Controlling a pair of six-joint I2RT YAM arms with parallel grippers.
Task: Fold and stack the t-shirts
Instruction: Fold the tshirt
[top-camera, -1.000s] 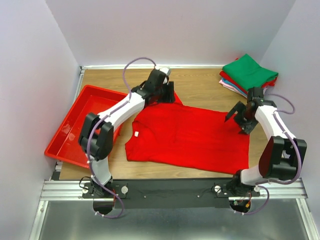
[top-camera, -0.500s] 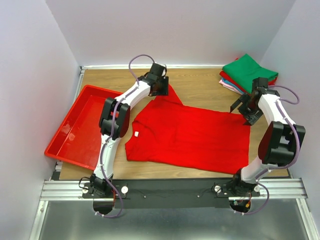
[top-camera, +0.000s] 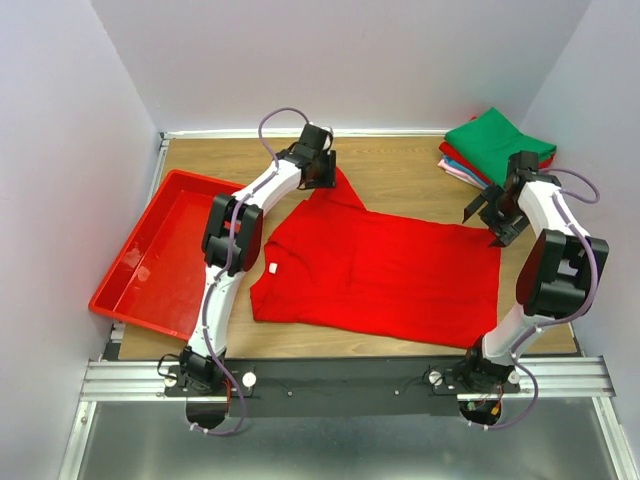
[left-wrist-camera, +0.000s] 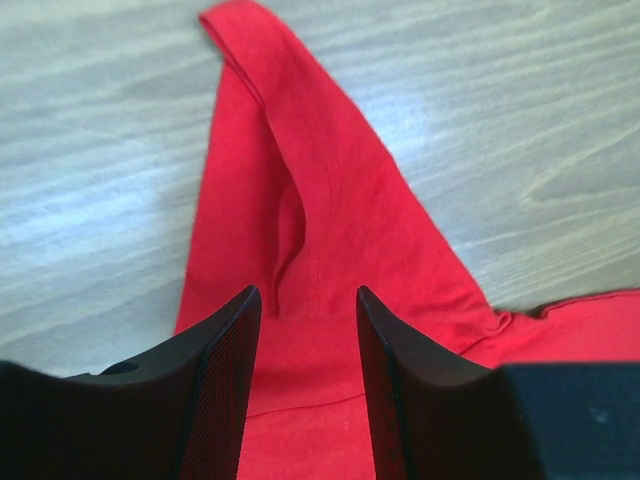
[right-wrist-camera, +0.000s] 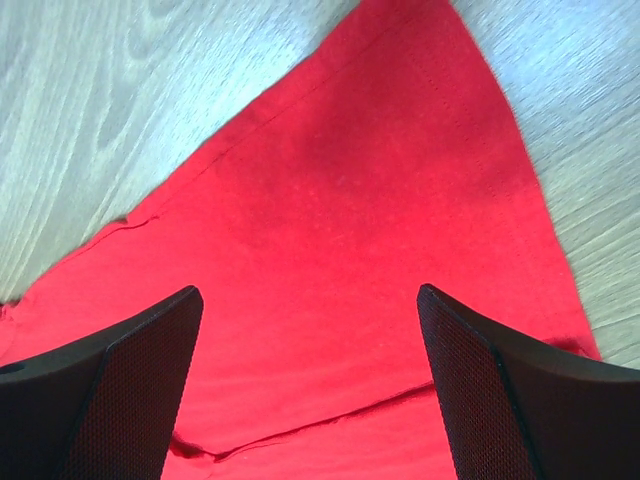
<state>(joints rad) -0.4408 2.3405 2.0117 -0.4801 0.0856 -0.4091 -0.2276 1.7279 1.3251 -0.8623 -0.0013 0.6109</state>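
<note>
At the far edge of the table (top-camera: 410, 170), the outstretched left gripper (left-wrist-camera: 305, 300) straddles a sleeve of the red t-shirt (top-camera: 380, 275), jaws part-open; the right gripper (right-wrist-camera: 310, 300) hovers wide open.

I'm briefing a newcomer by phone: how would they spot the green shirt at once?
Go to the far right corner of the wooden table, where a stack of folded cloth t-shirts sits. The folded green t-shirt lies on top, the only green thing there.
</note>
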